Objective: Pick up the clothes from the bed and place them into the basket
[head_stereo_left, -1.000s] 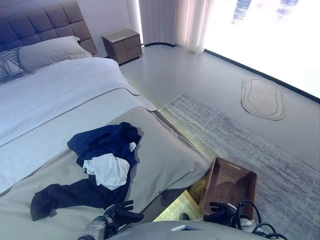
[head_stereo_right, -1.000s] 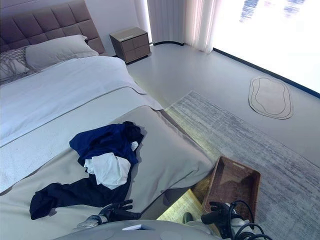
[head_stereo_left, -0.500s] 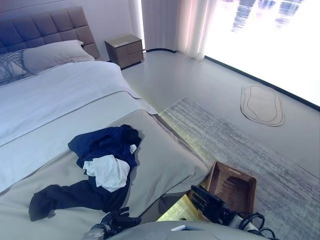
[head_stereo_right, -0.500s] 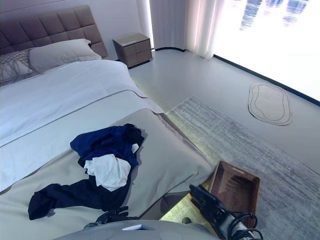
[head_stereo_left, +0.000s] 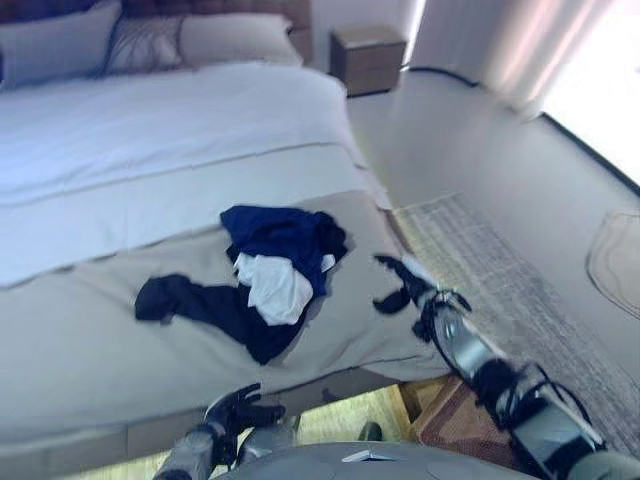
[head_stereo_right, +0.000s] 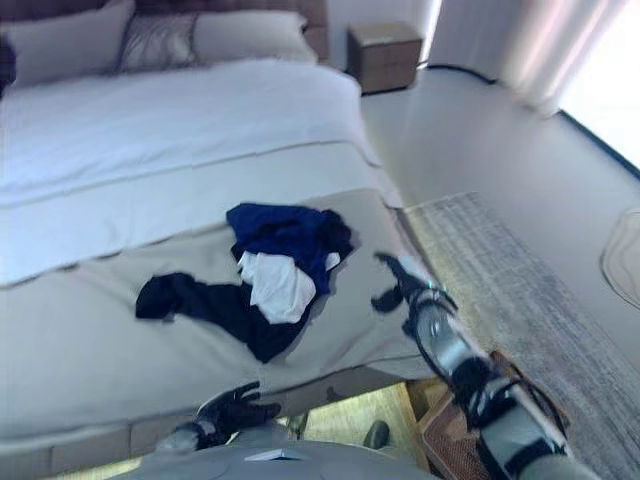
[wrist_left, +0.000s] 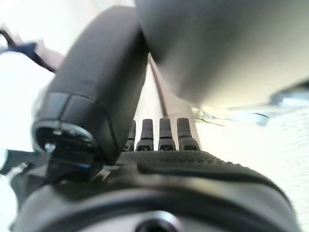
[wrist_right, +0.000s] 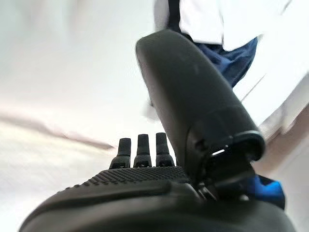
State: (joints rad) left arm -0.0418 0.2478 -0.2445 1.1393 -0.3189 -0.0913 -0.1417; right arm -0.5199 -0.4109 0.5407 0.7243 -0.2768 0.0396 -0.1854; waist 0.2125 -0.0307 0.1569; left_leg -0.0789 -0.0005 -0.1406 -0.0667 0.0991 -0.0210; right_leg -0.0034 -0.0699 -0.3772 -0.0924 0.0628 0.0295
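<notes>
A pile of clothes lies on the grey bed cover [head_stereo_left: 90, 350]: a dark blue garment [head_stereo_left: 285, 232], a white garment [head_stereo_left: 272, 287] and dark trousers [head_stereo_left: 215, 305]. My right hand [head_stereo_left: 402, 285] is open and empty, held over the bed's right corner just right of the pile. The right wrist view shows its straight fingers [wrist_right: 140, 150], with the white garment [wrist_right: 227, 19] and the blue garment [wrist_right: 231, 63] past the thumb. My left hand [head_stereo_left: 235, 412] hangs low by the bed's front edge, open and empty. The brown basket [head_stereo_left: 438, 422] stands on the floor, mostly hidden behind my right arm.
Pillows [head_stereo_left: 150, 40] lie at the head of the bed on a white sheet [head_stereo_left: 150, 130]. A nightstand [head_stereo_left: 368, 58] stands at the back. A grey rug [head_stereo_left: 500, 270] and a small oval mat [head_stereo_left: 615, 260] lie on the floor to the right, with curtains [head_stereo_left: 520, 50] behind.
The camera has turned towards the bed. My right arm has risen from beside the basket up over the bed's corner next to the clothes. The left hand stays low.
</notes>
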